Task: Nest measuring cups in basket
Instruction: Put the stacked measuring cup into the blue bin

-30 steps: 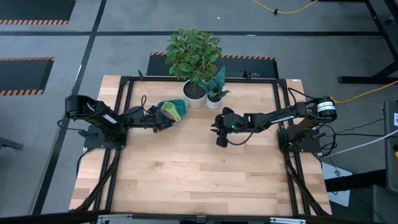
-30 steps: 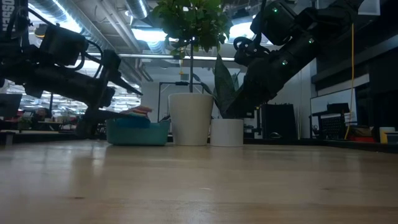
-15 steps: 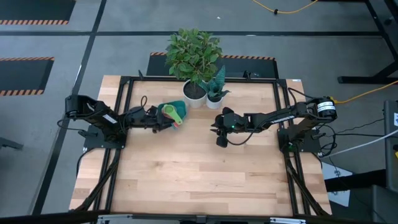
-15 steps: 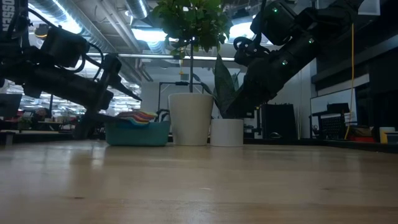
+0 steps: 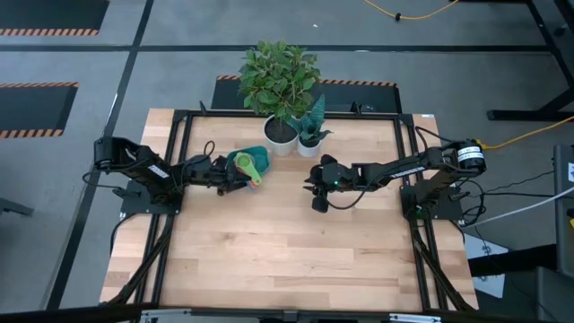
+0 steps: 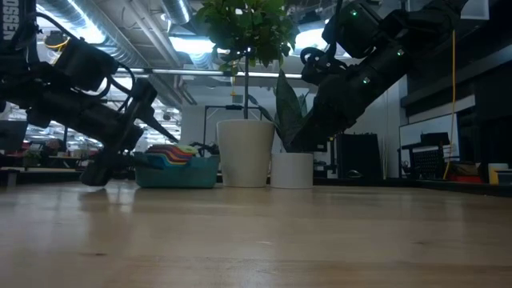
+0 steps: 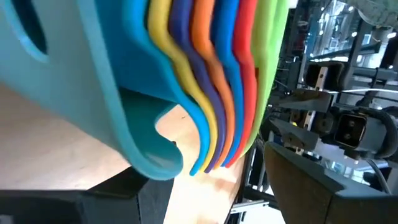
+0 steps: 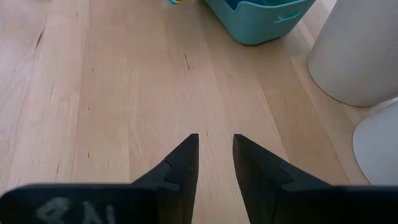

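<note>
Measuring cups (image 7: 211, 81), a nested stack of small plastic scoops whose flat handles fan out in light blue, yellow, dark blue, orange, blue, red and green, sit in the shallow teal plastic basket (image 6: 178, 170) just past my left hand (image 5: 224, 174). That hand's fingers are apart; they lie low at the basket's near edge, right against it in the wrist view. The risk, as I judge it, is at this edge. The handles overhang the rim toward my hand, so any nudge or lift as I pull away could tip the stack, tilt the light basket, or drag it across the pale wooden counter (image 5: 287, 242). A cup catching on a finger could also unseat the nest.

My left arm reaches in low from the counter's left side, sloping down to the basket. To the right of the basket stand two white plant pots (image 6: 246, 154), near enough for a pushed basket to knock them.

My right hand (image 5: 316, 191) waits well apart, raised above the counter's middle, its two dark fingers (image 8: 177, 168) slightly apart and holding nothing.
</note>
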